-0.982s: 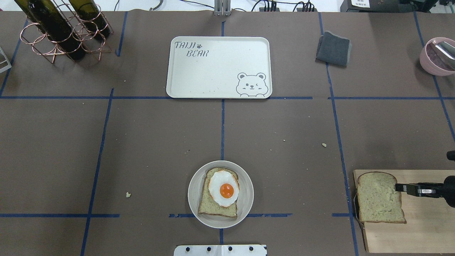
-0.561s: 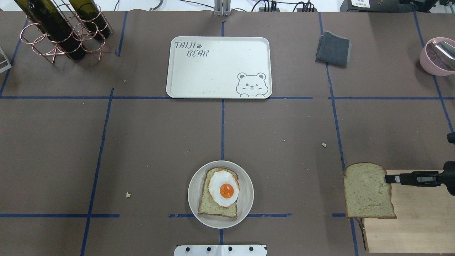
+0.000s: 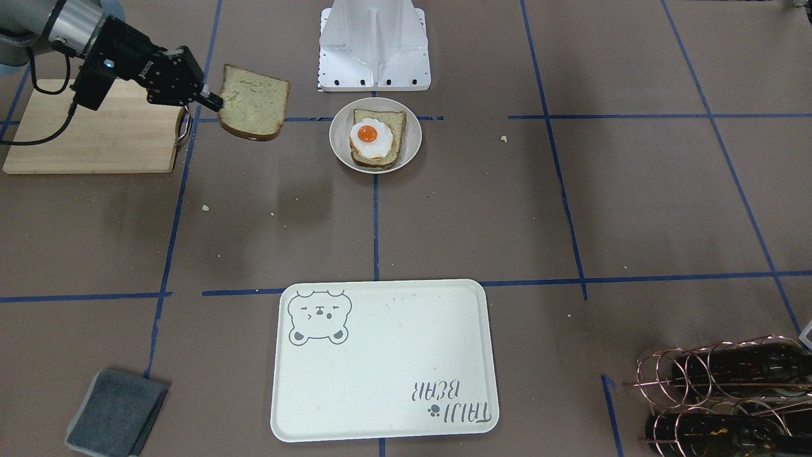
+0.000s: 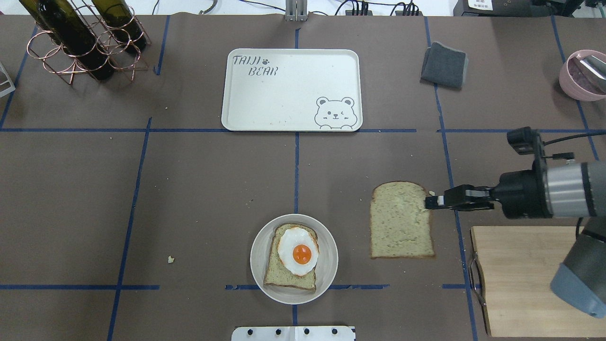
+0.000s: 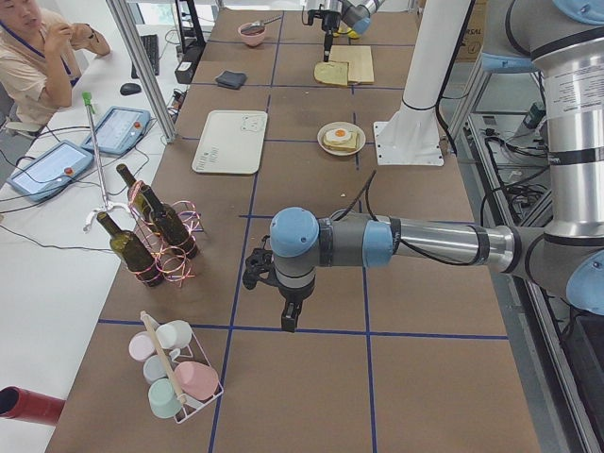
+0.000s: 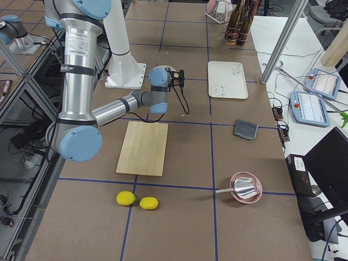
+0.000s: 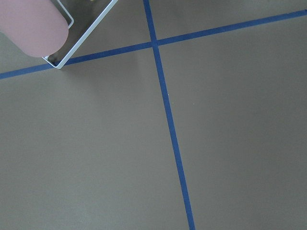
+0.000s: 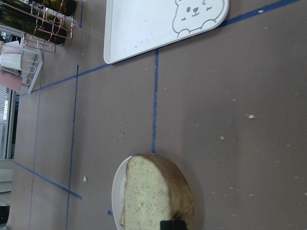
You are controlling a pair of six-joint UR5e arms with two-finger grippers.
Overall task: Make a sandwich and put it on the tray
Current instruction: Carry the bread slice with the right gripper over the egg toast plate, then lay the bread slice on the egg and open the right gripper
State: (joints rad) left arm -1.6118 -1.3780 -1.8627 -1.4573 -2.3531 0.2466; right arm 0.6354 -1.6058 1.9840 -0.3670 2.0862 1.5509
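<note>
My right gripper [image 4: 428, 202] is shut on the edge of a bread slice [image 4: 401, 220] and holds it in the air, between the cutting board and the bowl; both also show in the front view, gripper [image 3: 214, 101] and slice [image 3: 254, 101]. A second bread slice [image 4: 284, 274] with the fried egg [image 4: 298, 251] on top lies in a round cream bowl [image 4: 255, 265]. The cream tray [image 4: 284, 90] with the bear drawing lies at the far middle, with nothing on it. My left gripper [image 5: 291, 321] hangs over bare table far to the left; it is empty, but I cannot tell whether it is open or closed.
The wooden cutting board [image 4: 521, 279] lies at the near right. A grey cloth [image 4: 444, 65] and a pink bowl [image 4: 582, 76] sit at the far right. A wire rack with wine bottles [image 4: 85, 42] stands at the far left. Two lemons [image 6: 136, 200] lie to the right of the board.
My right gripper has lifted the bread slice off the cutting board and carried it left, toward the bowl. The bowl, egg and tray have not moved.
</note>
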